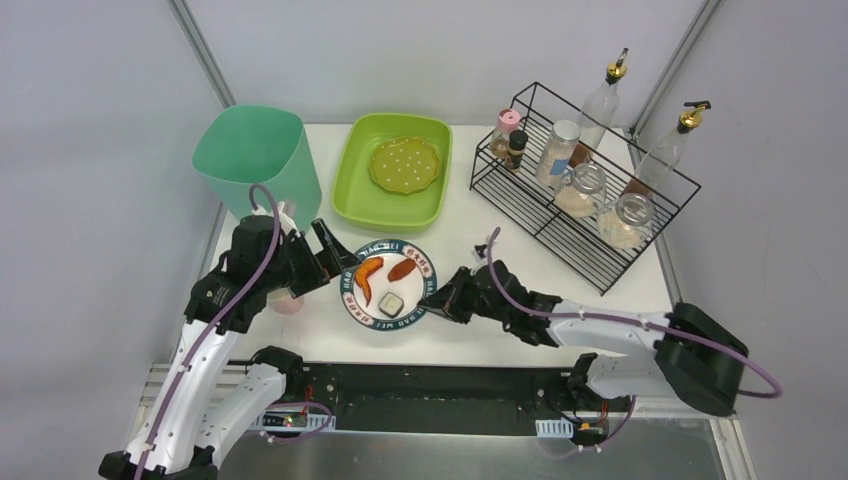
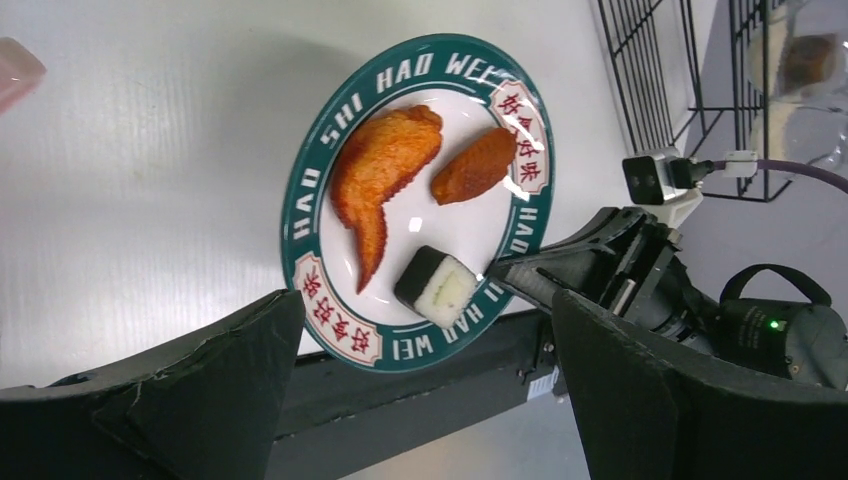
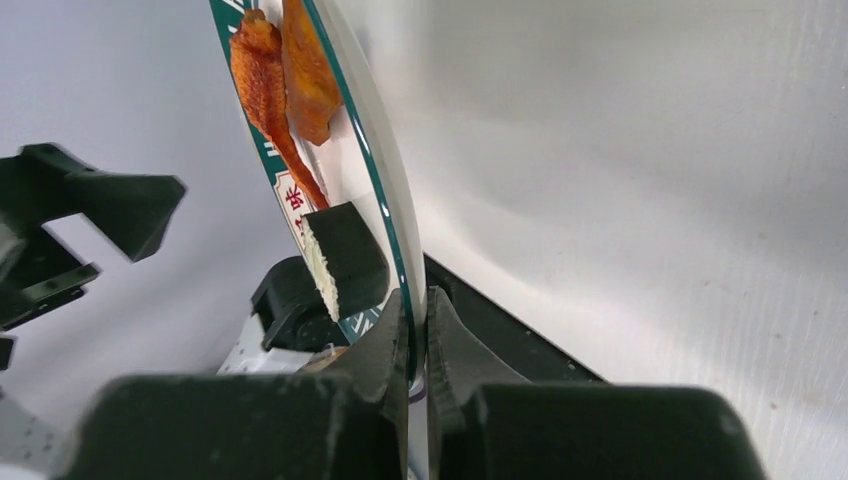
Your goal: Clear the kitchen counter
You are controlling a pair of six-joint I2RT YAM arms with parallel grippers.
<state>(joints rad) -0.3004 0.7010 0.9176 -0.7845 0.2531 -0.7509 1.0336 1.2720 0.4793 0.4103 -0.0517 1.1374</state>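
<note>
Right gripper (image 3: 418,305): jaws are pressing together on the rim of the plate (image 1: 388,322), pinching it at its right side. The right wrist view is showing the rim sandwiched between both fingers. The plate is lifted off the counter, not sitting flat.

Left gripper (image 1: 338,272): jaws are spreading wide and holding nothing, hanging just beside the plate's left side and facing it.

On the plate we are seeing a chicken wing (image 1: 368,280), a smaller fried piece (image 1: 402,269) and a sushi piece (image 1: 391,303) near the pinched side.

The plate is held in the air near the front edge of the kitchen counter (image 1: 460,220), about mid-width, just behind the black rail (image 1: 430,385). The lime-green tub (image 1: 340,190) is standing at the back edge, straight behind the plate, with a green dish inside. The mint bin (image 1: 255,150) is at the back-left corner and the wire rack (image 1: 590,200) is along the right edge.

We are judging the step as plate removal, with the grip made and the carry not yet done. The next move is likely calling for the left gripper to take the left rim so the food is not sliding off. After that the plate probably goes back toward the tub or the bin. The left arm probably has to support the free side.
</note>
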